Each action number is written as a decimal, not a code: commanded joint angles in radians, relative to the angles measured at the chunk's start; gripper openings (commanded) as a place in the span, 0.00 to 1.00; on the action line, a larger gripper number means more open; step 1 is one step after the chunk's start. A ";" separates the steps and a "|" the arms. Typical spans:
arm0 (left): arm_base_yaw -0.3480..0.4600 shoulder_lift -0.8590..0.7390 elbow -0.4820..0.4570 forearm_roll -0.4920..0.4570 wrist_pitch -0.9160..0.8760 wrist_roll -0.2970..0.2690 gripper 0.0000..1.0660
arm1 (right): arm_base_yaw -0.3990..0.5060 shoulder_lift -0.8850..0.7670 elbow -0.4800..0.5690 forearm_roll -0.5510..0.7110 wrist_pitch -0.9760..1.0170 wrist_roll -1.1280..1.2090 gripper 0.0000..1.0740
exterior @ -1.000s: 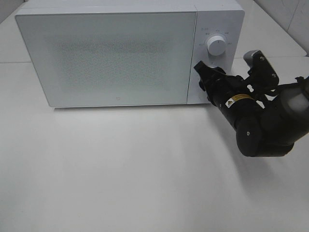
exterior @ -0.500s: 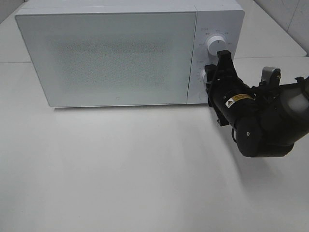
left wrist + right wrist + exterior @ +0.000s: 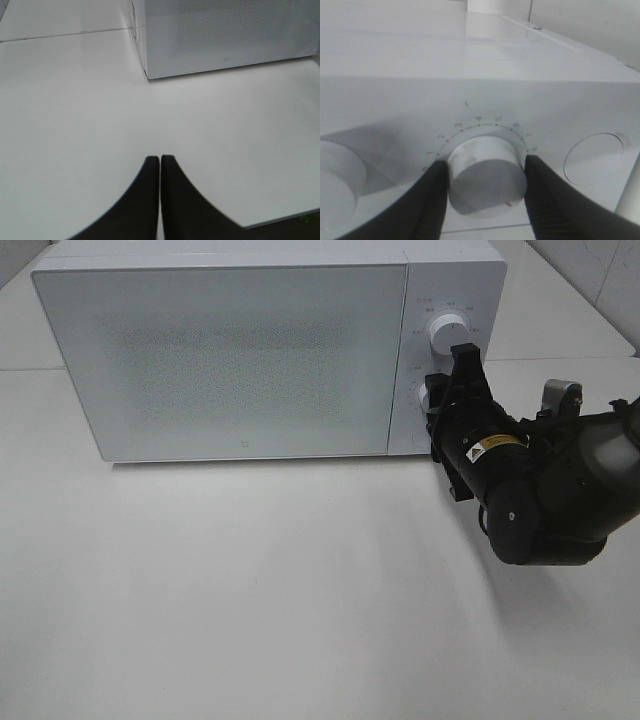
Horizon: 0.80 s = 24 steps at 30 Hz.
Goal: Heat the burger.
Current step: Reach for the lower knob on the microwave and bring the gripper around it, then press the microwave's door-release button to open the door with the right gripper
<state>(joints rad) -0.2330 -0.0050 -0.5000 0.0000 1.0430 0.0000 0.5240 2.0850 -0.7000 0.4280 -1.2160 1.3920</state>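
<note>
The right wrist view shows the right fingers (image 3: 432, 200) clasping the smooth, round numbered knob (image 3: 487, 172). The left fingers (image 3: 145, 200) are clenched empty above the glossy counter (image 3: 75, 100). The burger is unseen, and the microwave (image 3: 220, 360) has its speckled door closed.

A smooth white table (image 3: 250, 590) is filling the high camera's view. A white microwave (image 3: 230, 360) is sitting directly on it toward the far side, its door closed and facing forward, an upper dial (image 3: 447, 336) and a lower dial (image 3: 485, 170) showing on its right panel. A thin seam (image 3: 25, 369) is running across the tabletop beside the microwave.
</note>
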 commanded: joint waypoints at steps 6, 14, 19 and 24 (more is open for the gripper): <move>0.000 -0.005 0.002 -0.010 -0.011 0.007 0.00 | -0.004 -0.005 -0.010 0.073 -0.188 -0.037 0.61; 0.000 -0.005 0.002 -0.010 -0.011 0.007 0.00 | -0.004 -0.005 0.009 0.067 -0.188 -0.140 0.63; 0.000 -0.005 0.002 -0.010 -0.011 0.007 0.00 | -0.004 -0.005 0.053 0.024 -0.188 -0.151 0.63; 0.000 -0.005 0.002 -0.010 -0.011 0.007 0.00 | -0.004 -0.005 0.060 -0.128 -0.189 -0.301 0.63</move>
<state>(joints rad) -0.2330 -0.0050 -0.5000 0.0000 1.0430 0.0000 0.5250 2.0840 -0.6430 0.3930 -1.2280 1.1920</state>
